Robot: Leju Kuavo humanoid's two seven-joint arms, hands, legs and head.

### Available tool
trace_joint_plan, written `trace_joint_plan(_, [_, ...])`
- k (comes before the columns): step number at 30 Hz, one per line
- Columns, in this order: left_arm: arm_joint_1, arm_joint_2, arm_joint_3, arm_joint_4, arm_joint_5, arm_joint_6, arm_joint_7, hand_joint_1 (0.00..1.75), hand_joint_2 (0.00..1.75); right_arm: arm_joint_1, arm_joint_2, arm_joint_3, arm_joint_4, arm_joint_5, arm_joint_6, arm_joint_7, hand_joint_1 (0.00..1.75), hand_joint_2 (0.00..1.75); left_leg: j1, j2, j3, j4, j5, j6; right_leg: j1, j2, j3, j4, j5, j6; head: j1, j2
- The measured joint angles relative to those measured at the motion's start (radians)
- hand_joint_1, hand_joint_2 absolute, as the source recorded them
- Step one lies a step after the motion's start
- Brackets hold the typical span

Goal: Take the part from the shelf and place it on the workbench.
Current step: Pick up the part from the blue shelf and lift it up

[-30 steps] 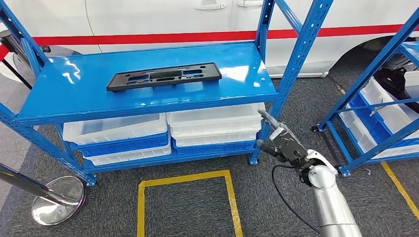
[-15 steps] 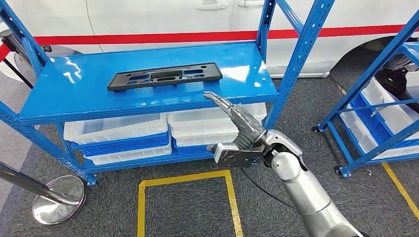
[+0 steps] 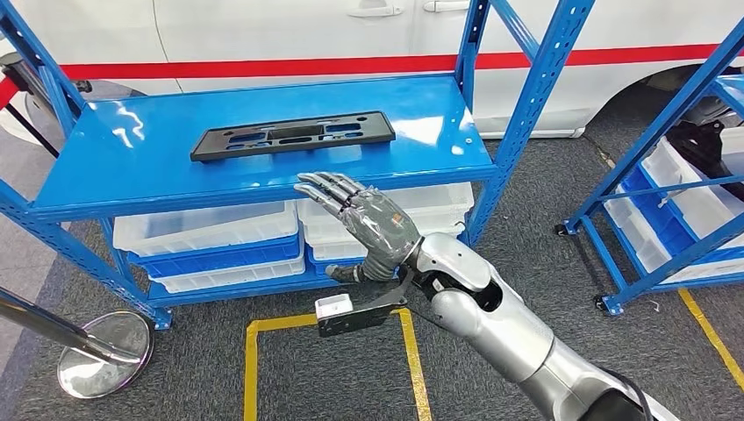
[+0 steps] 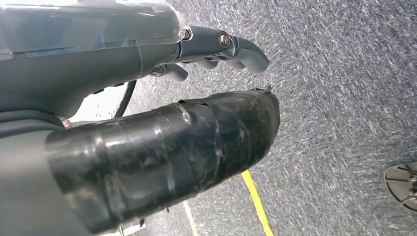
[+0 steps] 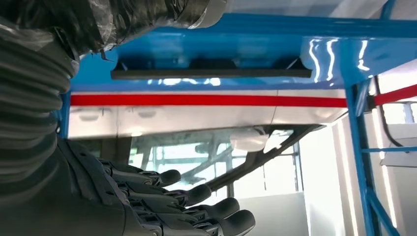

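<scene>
**On the shelf: part flat, robot hands empty**

On the blue shelf, above white bins, the part lies flat: a long, thin black plate with rectangular cut-outs. In front of the shelf's edge, the right robot hand is raised with fingers spread, holding nothing, apart from the part. The left robot hand hangs over grey floor, fingers curled, empty.

No writing, label, brand or number can be read anywhere here. The small white tag on the right arm's dark bracket is too small to make out.
</scene>
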Motion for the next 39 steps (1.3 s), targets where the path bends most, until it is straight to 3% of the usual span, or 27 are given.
trace_joint_plan(11, [-0.005, 0.001, 0.0, 0.006, -0.024, -0.004, -0.009, 0.0, 0.0, -0.018, -0.001, 0.08, 0.029, 0.068, -0.033, 0.032, 0.0, 1.75, -0.003, 0.0, -0.007, 0.009, -0.001, 0.001, -0.003, 0.0, -0.003, -0.001, 0.003, 0.005, 0.0, 0.0])
trace_joint_plan(16, [-0.007, 0.002, 0.0, 0.007, -0.026, -0.004, -0.011, 0.0, 0.0, -0.025, -0.003, 0.091, 0.031, 0.069, -0.034, 0.032, 0.0, 1.75, 0.003, 0.005, -0.004, -0.006, 0.007, 0.019, -0.003, -0.004, -0.009, 0.006, 0.0, 0.016, 0.0, 0.0])
trace_joint_plan(18, [-0.008, 0.001, 0.001, 0.007, -0.029, -0.004, -0.013, 0.0, 0.0, -0.028, -0.006, 0.092, 0.032, 0.07, -0.034, 0.034, 0.0, 1.75, 0.01, 0.01, 0.002, -0.02, 0.014, 0.029, -0.002, -0.016, -0.047, 0.078, -0.036, 0.021, 0.001, 0.0])
trace_joint_plan(20, [-0.008, 0.001, 0.002, 0.008, -0.032, -0.003, -0.015, 0.0, 0.0, -0.027, -0.009, 0.093, 0.035, 0.07, -0.034, 0.038, 0.0, 1.75, 0.01, 0.015, 0.002, -0.021, 0.013, 0.031, -0.005, -0.022, -0.122, 0.206, -0.084, 0.025, 0.001, 0.0])
trace_joint_plan(21, [-0.007, 0.002, 0.003, 0.009, -0.033, -0.003, -0.015, 0.0, 0.0, -0.024, -0.01, 0.095, 0.038, 0.07, -0.034, 0.04, 0.0, 1.75, 0.01, 0.016, 0.003, -0.02, 0.011, 0.03, -0.007, -0.024, -0.156, 0.256, -0.093, 0.027, 0.001, 0.0])
trace_joint_plan(22, [-0.007, 0.002, 0.004, 0.009, -0.034, -0.003, -0.015, 0.0, 0.0, -0.022, -0.011, 0.096, 0.04, 0.071, -0.034, 0.041, 0.0, 1.75, 0.01, 0.017, 0.005, -0.02, 0.008, 0.029, -0.01, -0.025, -0.172, 0.272, -0.081, 0.029, 0.001, 0.0])
trace_joint_plan(23, [-0.007, 0.002, 0.004, 0.009, -0.036, -0.003, -0.015, 0.0, 0.0, -0.021, -0.012, 0.097, 0.043, 0.071, -0.034, 0.042, 0.0, 1.75, 0.011, 0.017, 0.009, -0.018, 0.003, 0.026, -0.013, -0.028, -0.168, 0.246, -0.049, 0.03, 0.001, 0.0])
trace_joint_plan(25, [-0.006, 0.001, 0.005, 0.009, -0.04, -0.003, -0.015, 0.0, 0.0, -0.02, -0.015, 0.097, 0.048, 0.071, -0.034, 0.044, 0.0, 1.75, 0.013, 0.017, 0.021, -0.015, -0.011, 0.015, -0.016, -0.036, -0.12, 0.125, 0.03, 0.029, 0.001, 0.0])
trace_joint_plan(27, [-0.006, 0.001, 0.006, 0.01, -0.042, -0.003, -0.016, 0.0, 0.0, -0.021, -0.017, 0.097, 0.053, 0.072, -0.034, 0.044, 0.0, 1.75, 0.011, 0.018, 0.027, -0.009, -0.025, -0.001, -0.011, -0.041, -0.077, 0.033, 0.056, 0.022, 0.001, 0.0])
trace_joint_plan(31, [-0.011, 0.002, 0.009, 0.01, -0.044, -0.002, -0.018, 0.0, 0.0, -0.02, -0.019, 0.094, 0.062, 0.073, -0.034, 0.045, 0.0, 1.75, 0.012, 0.022, 0.033, -0.008, -0.042, -0.025, -0.006, -0.033, -0.06, 0.014, 0.036, -0.007, 0.0, 0.0])
trace_joint_plan(32, [-0.012, 0.002, 0.01, 0.01, -0.045, -0.002, -0.018, 0.0, 0.0, -0.021, -0.019, 0.092, 0.063, 0.073, -0.034, 0.045, 0.0, 1.75, 0.013, 0.022, 0.023, 0.02, -0.054, -0.029, -0.008, -0.032, -0.052, 0.01, 0.032, -0.014, 0.0, 0.0])
trace_joint_plan(34, [-0.012, 0.002, 0.012, 0.011, -0.048, -0.002, -0.02, 0.0, 0.0, -0.021, -0.019, 0.09, 0.066, 0.073, -0.034, 0.046, 0.0, 1.75, 0.014, 0.02, -0.042, 0.138, -0.092, -0.035, -0.008, -0.031, -0.035, 0.006, 0.021, -0.026, 0.0, 0.0])
trace_joint_plan(36, [-0.011, 0.001, 0.013, 0.011, -0.051, -0.003, -0.021, 0.0, 0.0, -0.019, -0.019, 0.09, 0.072, 0.073, -0.034, 0.048, 0.0, 1.75, 0.014, 0.019, -0.139, 0.271, -0.115, -0.035, -0.003, -0.03, -0.018, 0.005, 0.006, -0.032, 0.0, 0.0])
trace_joint_plan(37, [-0.009, 0.001, 0.014, 0.011, -0.052, -0.003, -0.021, 0.0, 0.0, -0.018, -0.019, 0.09, 0.075, 0.073, -0.034, 0.049, 0.0, 1.75, 0.013, 0.019, -0.17, 0.294, -0.097, -0.033, 0.0, -0.027, -0.007, 0.005, -0.004, -0.033, 0.0, 0.0])
trace_joint_plan(38, [-0.008, 0.002, 0.014, 0.011, -0.054, -0.003, -0.021, 0.0, 0.0, -0.017, -0.019, 0.089, 0.078, 0.074, -0.034, 0.05, 0.0, 1.75, 0.012, 0.019, -0.183, 0.28, -0.06, -0.028, 0.002, -0.024, 0.007, 0.005, -0.014, -0.033, 0.0, 0.0])
trace_joint_plan(39, [-0.005, 0.002, 0.014, 0.011, -0.055, -0.002, -0.021, 0.0, 0.0, -0.017, -0.018, 0.089, 0.08, 0.074, -0.033, 0.051, 0.0, 1.75, 0.009, 0.018, -0.178, 0.23, -0.008, -0.021, 0.004, -0.021, 0.022, 0.005, -0.024, -0.033, 0.0, 0.0])
